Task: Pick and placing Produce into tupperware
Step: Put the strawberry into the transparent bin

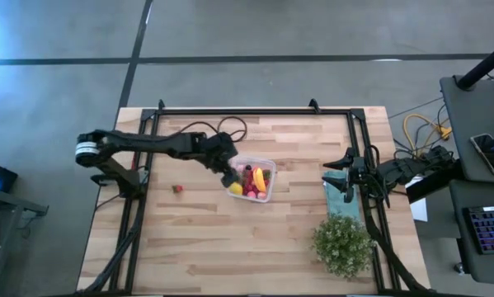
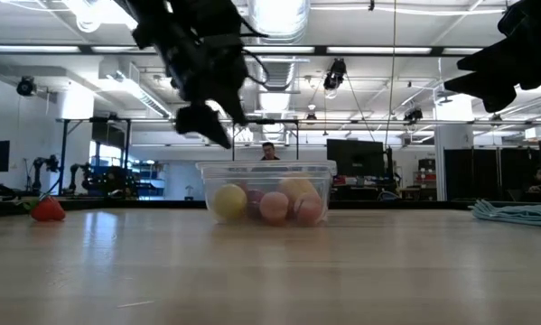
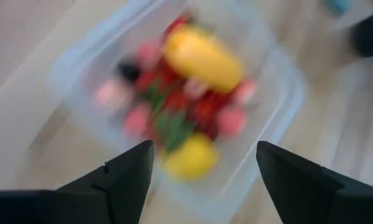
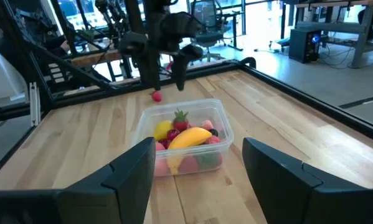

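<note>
The clear tupperware stands mid-table and holds the produce: red and pink berries, a yellow lemon and an orange-yellow curved piece. One red berry lies alone on the wood to the box's left. My left gripper hangs open above the box's left rim, fingers slanting down, with nothing between them. My right gripper waits open at the table's right side, pointing level toward the box.
A teal cloth lies under the right arm. A green bushy plant stands at the near right. A black frame rail runs round the table. Bare wood stretches in front of the box.
</note>
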You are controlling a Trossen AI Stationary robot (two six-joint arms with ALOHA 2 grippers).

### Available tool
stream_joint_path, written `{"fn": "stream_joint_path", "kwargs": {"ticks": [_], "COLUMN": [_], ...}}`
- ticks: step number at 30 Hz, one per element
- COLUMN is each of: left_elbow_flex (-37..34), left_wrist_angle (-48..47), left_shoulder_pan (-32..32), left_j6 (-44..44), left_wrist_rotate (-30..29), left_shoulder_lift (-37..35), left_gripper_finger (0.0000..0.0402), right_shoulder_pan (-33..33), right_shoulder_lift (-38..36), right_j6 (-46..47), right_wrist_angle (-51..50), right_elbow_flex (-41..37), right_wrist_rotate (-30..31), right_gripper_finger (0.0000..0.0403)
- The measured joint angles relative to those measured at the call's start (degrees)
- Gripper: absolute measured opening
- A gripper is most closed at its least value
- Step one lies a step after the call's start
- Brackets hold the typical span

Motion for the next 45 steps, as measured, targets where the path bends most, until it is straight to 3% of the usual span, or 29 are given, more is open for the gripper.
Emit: {"fn": "stream_joint_path", "kwargs": {"ticks": [4,9,13,19,28,45], "left_elbow_flex": [0.0,-2.2,-6.9,-14.8,-21.0,-24.1], "left_wrist_angle": [-16.4,-35.8,-41.6,-41.0,-32.3,-28.3], "left_shoulder_pan": [0.1,-0.3,-0.5,-0.5,-0.5,-0.5], "left_j6": [-6.0,-5.6,-4.3,-4.6,-4.4,-2.2], "left_wrist_rotate": [-4.1,-12.0,-12.3,-11.0,-9.5,-5.7], "left_shoulder_lift": [-4.4,-8.4,-11.2,-13.1,-11.9,-4.9], "left_gripper_finger": [0.0271,0.0271,0.0271,0.0271,0.0271,0.0270], "right_shoulder_pan": [0.0,0.0,0.0,0.0,0.0,0.0], "right_shoulder_lift": [0.0,0.0,0.0,0.0,0.0,0.0], "right_j6": [0.0,0.0,0.0,0.0,0.0,0.0], "right_wrist_angle": [0.0,0.0,0.0,0.0,0.0,0.0], "right_elbow_flex": [0.0,0.0,0.0,0.0,0.0,0.0], "right_wrist_rotate": [0.0,0.0,0.0,0.0,0.0,0.0], "right_gripper_finger": [0.0233,0.0233,0.0233,0.0233,0.0233,0.0233]}}
